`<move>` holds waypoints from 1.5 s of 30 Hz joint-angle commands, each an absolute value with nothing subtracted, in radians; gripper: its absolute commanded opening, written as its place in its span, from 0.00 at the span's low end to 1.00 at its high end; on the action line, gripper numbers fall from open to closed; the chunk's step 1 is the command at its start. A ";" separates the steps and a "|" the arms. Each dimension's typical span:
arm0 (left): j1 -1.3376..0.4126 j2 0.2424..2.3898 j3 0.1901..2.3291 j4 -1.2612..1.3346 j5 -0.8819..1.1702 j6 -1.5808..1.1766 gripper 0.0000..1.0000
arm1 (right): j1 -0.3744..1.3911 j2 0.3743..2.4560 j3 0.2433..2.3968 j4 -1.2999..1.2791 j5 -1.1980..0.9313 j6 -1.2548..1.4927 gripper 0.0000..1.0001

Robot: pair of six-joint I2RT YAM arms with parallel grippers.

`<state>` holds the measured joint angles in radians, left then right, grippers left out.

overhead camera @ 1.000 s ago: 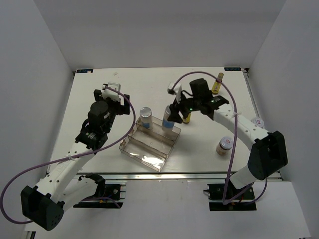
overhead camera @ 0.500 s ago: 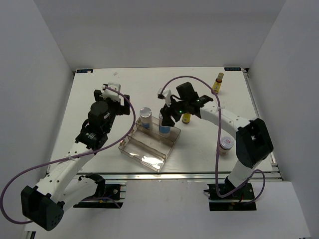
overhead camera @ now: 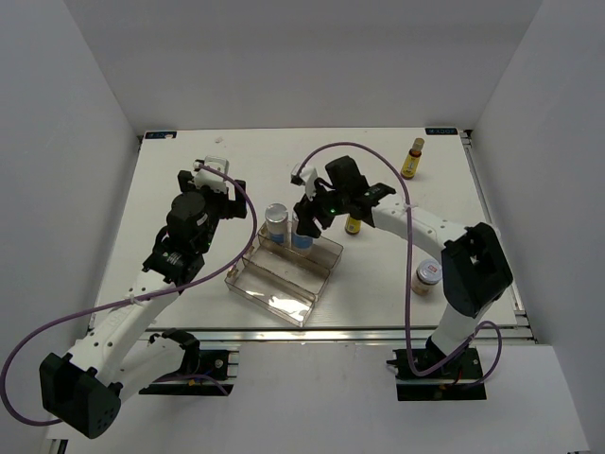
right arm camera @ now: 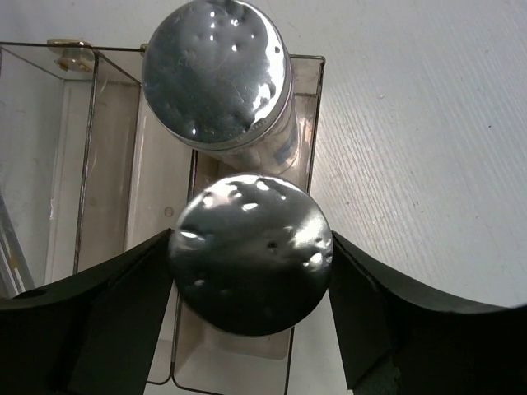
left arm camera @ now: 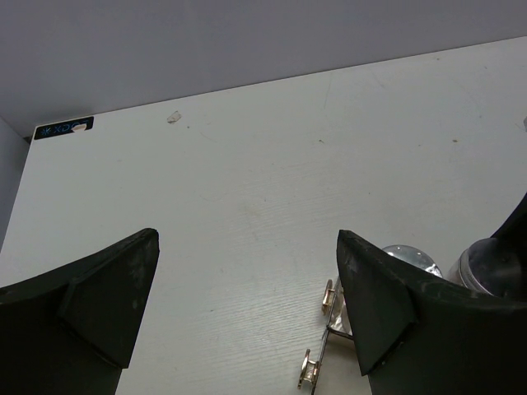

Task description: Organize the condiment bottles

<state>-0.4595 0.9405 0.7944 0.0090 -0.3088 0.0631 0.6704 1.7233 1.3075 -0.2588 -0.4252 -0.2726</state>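
My right gripper [overhead camera: 305, 221] is opening around a silver-capped bottle with a blue-white label [overhead camera: 301, 238]. In the right wrist view its cap [right arm camera: 249, 253] fills the gap between both fingers [right arm camera: 123, 304]. That bottle sits over the far compartment of the clear tray [overhead camera: 280, 284], right beside a second silver-capped bottle [overhead camera: 275, 220] [right arm camera: 216, 72] standing there. I cannot tell whether it rests on the tray floor. One yellow bottle [overhead camera: 354, 225] stands just right of the gripper, another [overhead camera: 413, 158] at the far right. A pinkish jar [overhead camera: 428, 275] stands near my right arm. My left gripper [overhead camera: 214, 178] [left arm camera: 247, 304] hangs open over bare table.
The tray's near compartments [right arm camera: 99, 164] hold nothing. Its brass hinges [left arm camera: 328, 295] show in the left wrist view, with both silver caps [left arm camera: 409, 257] behind my right finger. White walls close the table on three sides.
My right gripper has carried the silver-capped bottle leftward, from the tray's right end to beside the other bottle. The left arm has not moved.
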 commanded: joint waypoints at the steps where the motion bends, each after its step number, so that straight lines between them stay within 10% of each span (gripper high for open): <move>1: -0.451 0.923 0.793 0.025 -0.299 0.060 0.98 | 0.684 1.715 1.335 -0.184 -0.413 -0.267 0.78; 12: -0.448 0.920 0.793 0.025 -0.291 0.057 0.98 | 0.683 1.488 1.307 -0.219 -0.273 -0.285 0.81; 20: -0.448 0.914 0.793 0.026 -0.278 0.054 0.98 | 0.663 1.361 1.246 -0.290 -0.065 -0.238 0.48; 28: -0.449 0.916 0.792 0.026 -0.281 0.054 0.98 | 0.505 1.485 1.264 -0.345 0.058 -0.170 0.88; 45: -0.448 0.919 0.793 0.025 -0.278 0.054 0.98 | 0.403 1.638 1.275 -0.360 -0.138 -0.173 0.68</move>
